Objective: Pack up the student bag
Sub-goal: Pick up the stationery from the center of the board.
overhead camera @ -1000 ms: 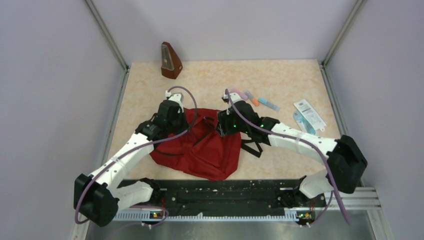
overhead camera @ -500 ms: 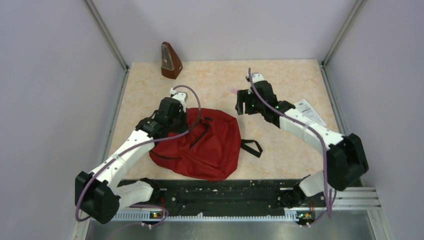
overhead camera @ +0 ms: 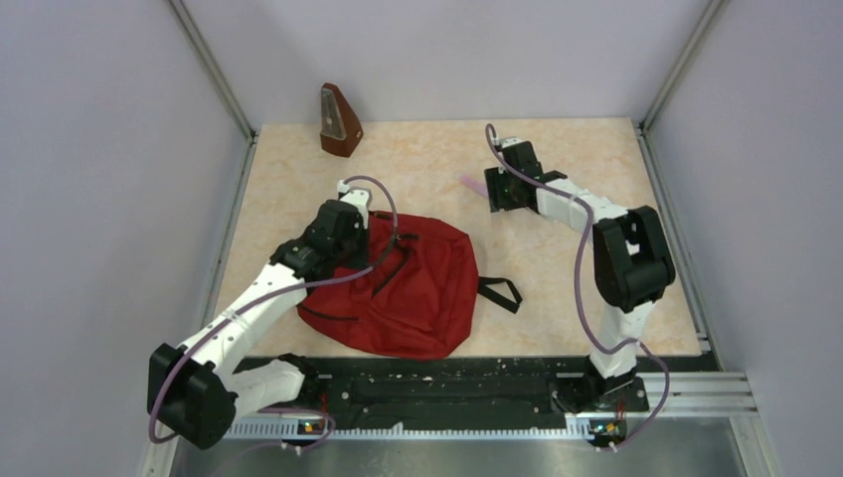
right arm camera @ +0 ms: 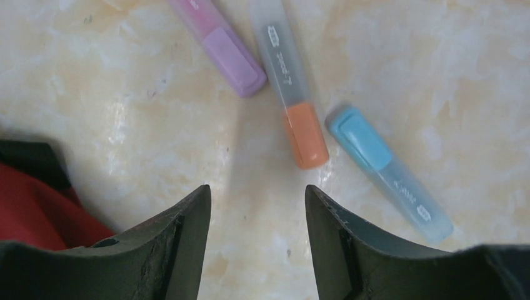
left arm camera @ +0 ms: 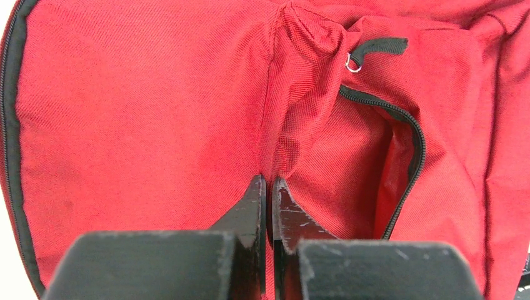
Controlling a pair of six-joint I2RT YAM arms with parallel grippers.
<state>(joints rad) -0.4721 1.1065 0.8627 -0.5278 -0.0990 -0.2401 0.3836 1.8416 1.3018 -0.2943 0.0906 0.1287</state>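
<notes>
- Bag (overhead camera: 422,288), dark red, lies flat on the near middle of the surface (overhead camera: 427,159), just in front of the arm bases, with a black strap (overhead camera: 502,294) looping out on its right side.
- Left end effector (left arm camera: 267,182) sits at the bag's far left edge, its fingers pressed almost together and pinching a raised fold of the red fabric.
- Beside that fold, to the right in the left wrist view, a black zipper (left arm camera: 409,147) curves around a gaping opening; a small black pull tab lies above it.
- Right end effector (right arm camera: 256,190) is out over the far right part of the surface, apart from the bag, with its fingers spread and nothing between them.
- Just beyond its fingertips three markers lie on the surface: a purple marker (right arm camera: 219,47), an orange marker (right arm camera: 295,109) and a blue marker (right arm camera: 387,172), side by side and fanned apart.
- A corner of the bag shows at the lower left of the right wrist view.
- A brown metronome (overhead camera: 339,122) stands upright at the far left corner, well apart from everything else.
</notes>
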